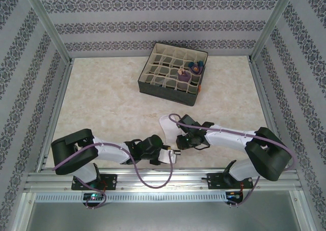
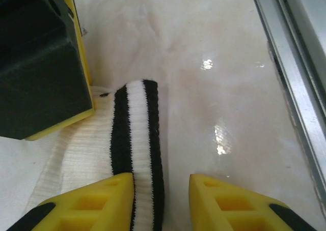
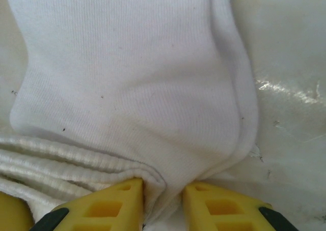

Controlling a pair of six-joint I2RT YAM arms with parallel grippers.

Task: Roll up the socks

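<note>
**A:** Marble-look tabletop [image 1: 102,109], patterned walls around it. Where's the white sock [image 1: 166,122]?

**B:** Flat near the front edge, between both arms.

**A:** Left gripper [image 2: 161,184]?

**B:** Parted around the black-striped cuff [image 2: 135,134]. 1 finger touches it, the other stands just clear.

**A:** Right gripper [image 3: 163,188]?

**B:** Narrow, pinching a fold of white fabric.

**A:** And the 2 purple socks [image 1: 196,66]?

**B:** Rolled, in compartments of the divider box [image 1: 163,90] at the back.
</note>
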